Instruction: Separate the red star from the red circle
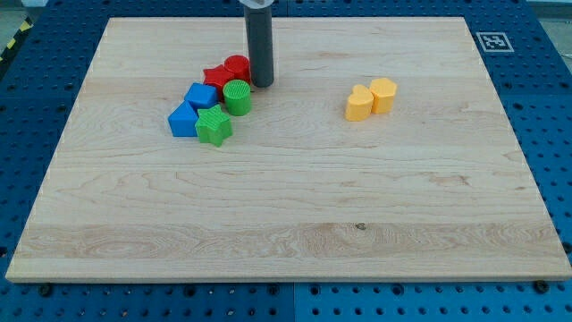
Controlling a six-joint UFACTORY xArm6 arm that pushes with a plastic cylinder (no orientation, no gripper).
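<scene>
The red star [215,77] and the red circle [237,64] sit touching each other at the view's upper left of the wooden board [286,233]. The circle is to the star's upper right. My tip [261,84] stands just right of the red circle, touching or almost touching it. A green cylinder [237,97] sits just below the red pair. A blue cube [202,95] sits left of it, and a second blue block [183,120] and a green star [214,126] lie lower left.
A yellow heart [359,104] and a yellow cylinder-like block [383,94] sit together right of centre. A black-and-white marker [492,41] is at the board's top right corner. Blue perforated table surrounds the board.
</scene>
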